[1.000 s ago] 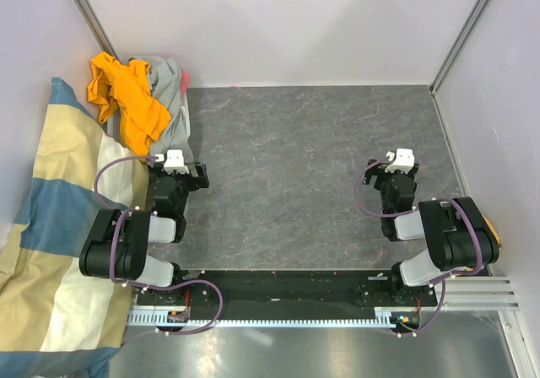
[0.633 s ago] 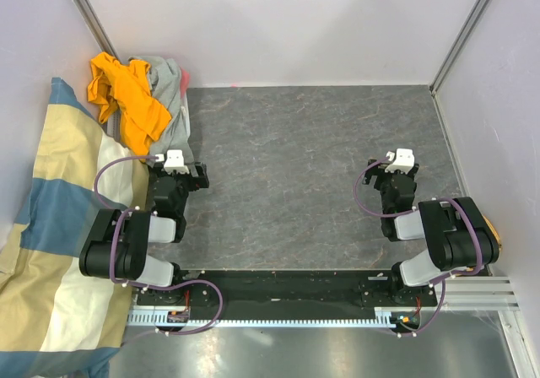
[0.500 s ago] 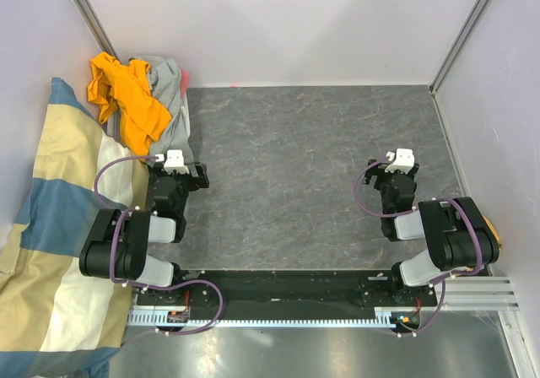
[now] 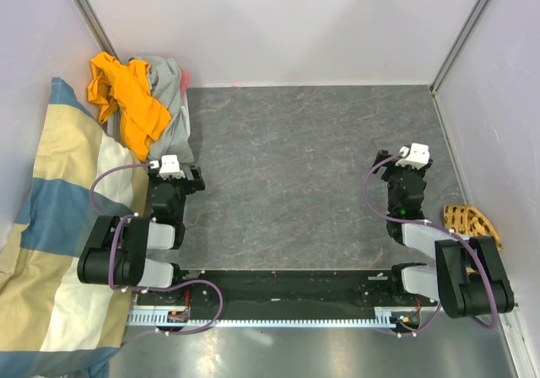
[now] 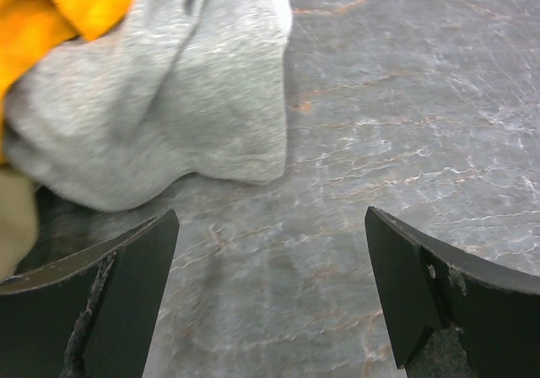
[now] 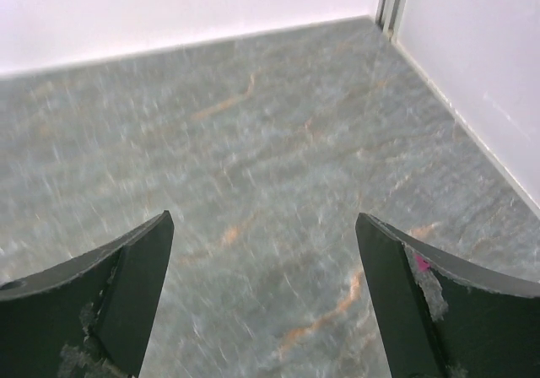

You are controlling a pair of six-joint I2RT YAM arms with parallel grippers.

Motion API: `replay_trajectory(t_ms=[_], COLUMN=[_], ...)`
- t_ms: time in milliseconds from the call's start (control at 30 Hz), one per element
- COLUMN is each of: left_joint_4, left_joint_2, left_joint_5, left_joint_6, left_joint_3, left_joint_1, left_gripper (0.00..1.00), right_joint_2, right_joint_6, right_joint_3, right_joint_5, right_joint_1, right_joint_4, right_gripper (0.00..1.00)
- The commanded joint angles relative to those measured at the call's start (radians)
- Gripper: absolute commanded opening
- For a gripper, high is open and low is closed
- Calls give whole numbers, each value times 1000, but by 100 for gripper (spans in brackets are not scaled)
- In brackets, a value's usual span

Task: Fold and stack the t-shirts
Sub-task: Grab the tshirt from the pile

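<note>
The t-shirts lie bunched together at the table's far left corner. The orange one (image 4: 126, 99) is draped partly over the grey one (image 4: 170, 89). In the left wrist view the grey tee (image 5: 169, 99) hangs down just ahead of my fingers, with the orange tee (image 5: 51, 11) at the top left. My left gripper (image 4: 172, 162) (image 5: 270, 218) is open just short of the grey hem, holding nothing. My right gripper (image 4: 415, 151) (image 6: 263, 218) is open over bare table near the right wall, far from the shirts.
A large cream-and-blue cloth (image 4: 59, 226) spills off the table's left side beside my left arm. A small tan woven disc (image 4: 472, 220) lies at the right edge by my right arm. White walls close in the back and both sides.
My right arm has swung right and slightly forward, uncovering the tan disc. My left arm has barely moved. Both grippers stay open.
</note>
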Motion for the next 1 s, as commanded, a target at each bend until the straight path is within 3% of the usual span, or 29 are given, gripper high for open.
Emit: replay_trajectory(t_ms=[0, 200, 233, 267, 367, 533, 700, 767, 800, 967], left_joint_4=[66, -244, -378, -423, -436, -620, -911, -1041, -1072, -1186], left_joint_2=[-91, -293, -324, -351, -430, -496, -343, -242, -214, -99], left_joint_5=[-70, -267, -303, -359, -461, -437, -254, -248, -252, -226], left_joint_6=[1, -84, -136, -220, -269, -361, -356, -338, -335, -333], left_joint_3=[-37, 32, 58, 63, 45, 152, 481, 590, 685, 876], left_joint_1=[-12, -58, -60, -63, -95, -106, -106, -104, -99, -50], left_gripper=[100, 100, 100, 100, 100, 100, 100, 100, 100, 100], right_joint_2=[-72, -86, -90, -92, -104, -112, -75, -63, -58, 3], right_joint_6=[124, 250, 310, 331, 340, 357, 371, 394, 414, 425], right_joint_3=[85, 225, 246, 277, 300, 364, 461, 484, 492, 530], right_joint_5=[69, 104, 156, 175, 184, 207, 218, 218, 209, 180], right_joint_1=[1, 11, 12, 18, 24, 66, 115, 132, 133, 150], right_joint_4=[-98, -353, -456, -494, -545, -667, -810, -855, -893, -970], right_gripper=[98, 98, 98, 98, 98, 98, 98, 98, 98, 98])
